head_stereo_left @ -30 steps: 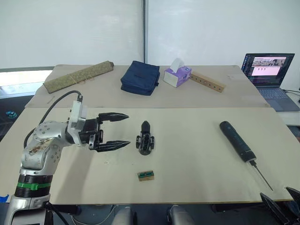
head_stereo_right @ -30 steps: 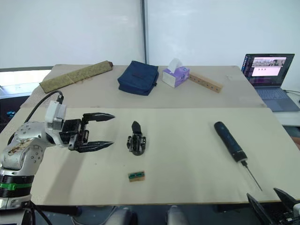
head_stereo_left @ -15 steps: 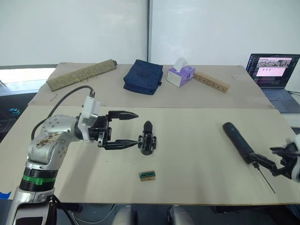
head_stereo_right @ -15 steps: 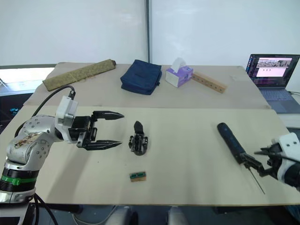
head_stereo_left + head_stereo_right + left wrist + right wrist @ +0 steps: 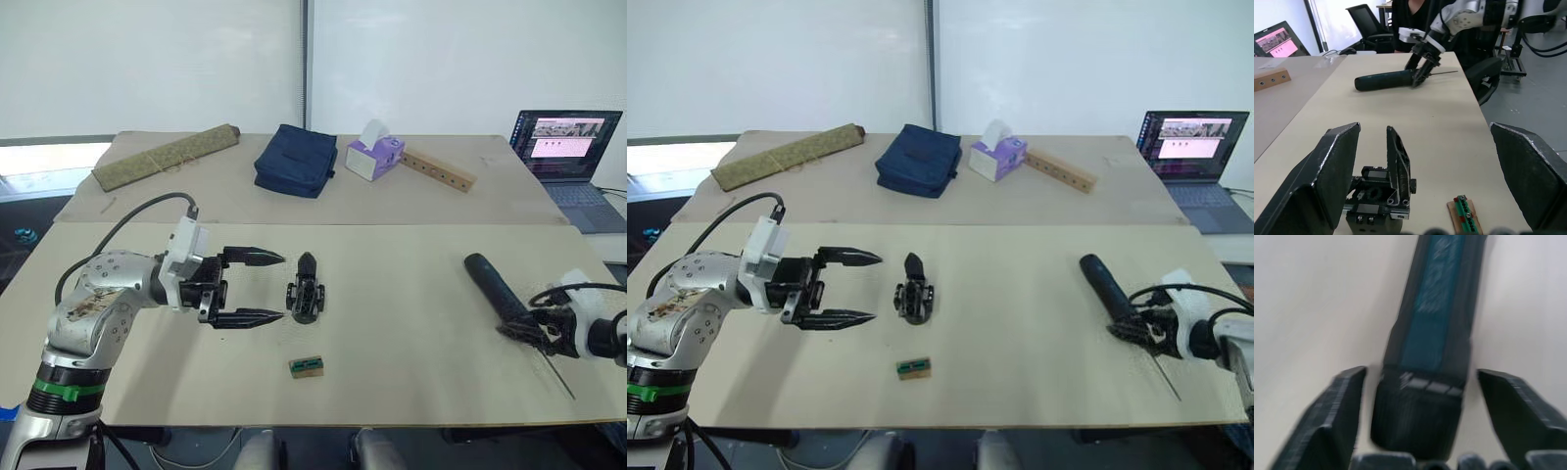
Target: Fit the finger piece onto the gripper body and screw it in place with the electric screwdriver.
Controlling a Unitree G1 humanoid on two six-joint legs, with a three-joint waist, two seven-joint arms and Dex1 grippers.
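Since half a second ago the right gripper point(image 5: 1138, 329) has closed in on the electric screwdriver point(image 5: 1106, 290); the left gripper point(image 5: 252, 288) has shifted slightly beside the gripper body point(image 5: 305, 291).
Screwdriver lies handle-away, bit-near on the table point(image 5: 392, 333); right fingers, spread, straddle its bit end without yet gripping. Left fingers gape wide, empty, the gripper body just beyond their tips, pointed finger upright.
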